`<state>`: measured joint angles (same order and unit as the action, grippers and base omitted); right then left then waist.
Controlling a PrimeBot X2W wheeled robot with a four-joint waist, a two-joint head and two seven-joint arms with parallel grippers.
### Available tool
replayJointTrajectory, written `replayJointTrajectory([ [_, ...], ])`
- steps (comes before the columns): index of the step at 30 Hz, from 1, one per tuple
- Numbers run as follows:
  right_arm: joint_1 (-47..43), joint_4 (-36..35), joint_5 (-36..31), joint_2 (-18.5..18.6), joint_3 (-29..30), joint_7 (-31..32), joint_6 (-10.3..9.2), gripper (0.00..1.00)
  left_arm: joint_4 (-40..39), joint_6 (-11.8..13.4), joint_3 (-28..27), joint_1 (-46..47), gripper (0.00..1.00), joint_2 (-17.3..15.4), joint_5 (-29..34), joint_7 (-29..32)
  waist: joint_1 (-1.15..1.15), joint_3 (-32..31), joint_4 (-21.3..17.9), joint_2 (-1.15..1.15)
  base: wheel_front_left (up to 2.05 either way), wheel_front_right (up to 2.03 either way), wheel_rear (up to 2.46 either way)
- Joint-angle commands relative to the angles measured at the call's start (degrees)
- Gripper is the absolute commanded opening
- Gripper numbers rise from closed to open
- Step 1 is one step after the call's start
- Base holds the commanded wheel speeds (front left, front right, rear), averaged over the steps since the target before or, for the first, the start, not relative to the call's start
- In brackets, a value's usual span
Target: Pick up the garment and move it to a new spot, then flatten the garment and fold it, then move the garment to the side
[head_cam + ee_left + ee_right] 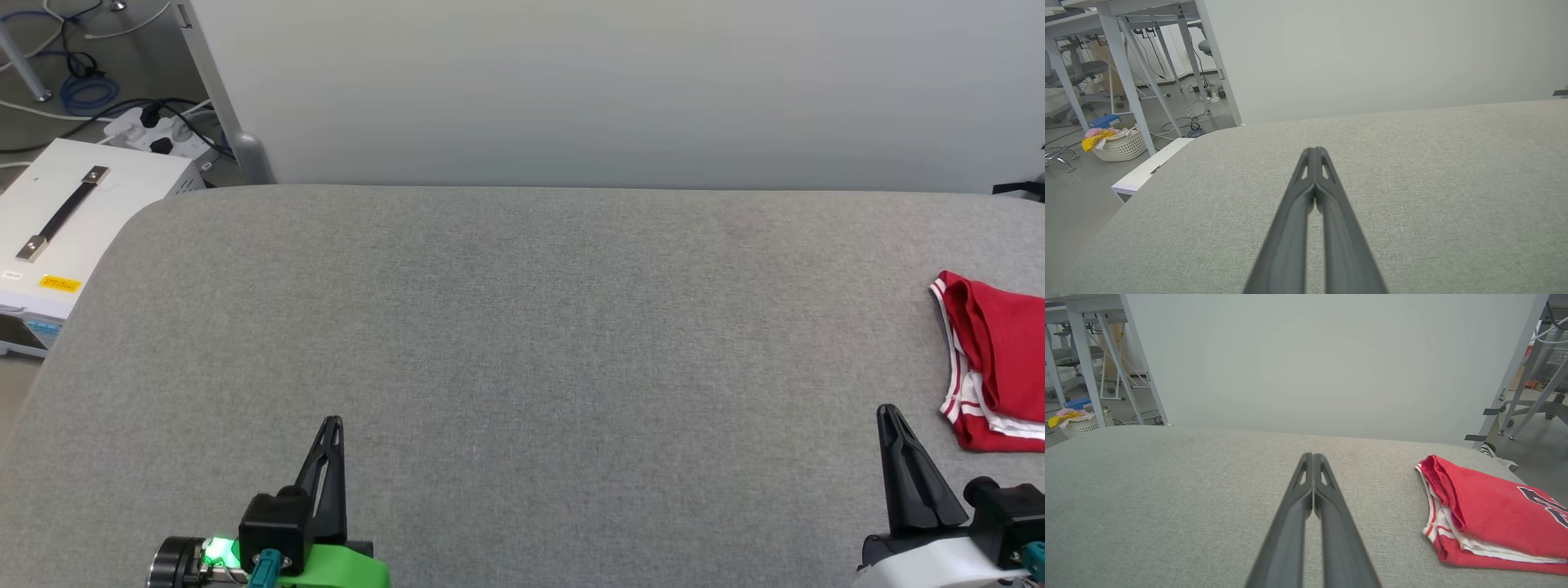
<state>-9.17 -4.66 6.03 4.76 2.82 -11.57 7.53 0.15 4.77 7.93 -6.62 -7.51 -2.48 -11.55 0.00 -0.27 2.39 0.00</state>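
Note:
The garment [1000, 359] lies folded at the right edge of the grey table [522, 343]: red cloth with white, striped trim along its near side. In the right wrist view the garment [1490, 514] shows part of a black print on top. My right gripper [888, 412] is shut and empty, just left of the garment's near corner and apart from it; its fingertips [1312, 457] meet over bare cloth. My left gripper [331, 423] is shut and empty at the lower left, its fingertips [1314, 151] pressed together above the table.
A pale wall panel [620, 90] stands behind the table. A white box [73, 220] with a black handle sits beside the table's left corner, with cables and a power strip [159, 131] on the floor. A laundry basket [1120, 145] stands under desks farther left.

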Motion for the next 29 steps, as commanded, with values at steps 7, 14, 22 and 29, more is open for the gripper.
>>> replayJointTrajectory([
  [7, 1.7, 0.6, -0.8, -0.3, -0.3, 1.1, -0.01, 0.0, 0.0, -0.6, -0.8, 1.6, 0.0, 0.6, 0.6, 1.0, 0.0, 0.0, -0.2, 0.0, 0.0, 0.0, 0.0],
  [14, 2.2, 0.9, -1.2, -0.4, -0.5, 1.9, -0.01, 0.0, 0.0, -0.9, -1.4, 2.0, 0.0, 0.9, 0.7, 1.8, 0.0, 0.0, -0.3, 0.0, 0.0, 0.0, 0.0],
  [22, 2.9, 1.2, -1.6, -0.5, -0.7, 2.8, -0.02, 0.0, -0.1, -1.3, -2.0, 2.4, 0.0, 1.3, 0.9, 2.7, 0.0, 0.1, -0.5, 0.0, 0.0, 0.0, 0.0],
  [29, 3.5, 1.6, -2.0, -0.7, -0.9, 3.6, -0.02, 0.0, -0.1, -1.6, -2.5, 2.8, 0.0, 1.6, 1.1, 3.5, 0.0, 0.1, -0.7, 0.0, 0.0, 0.0, 0.0],
])
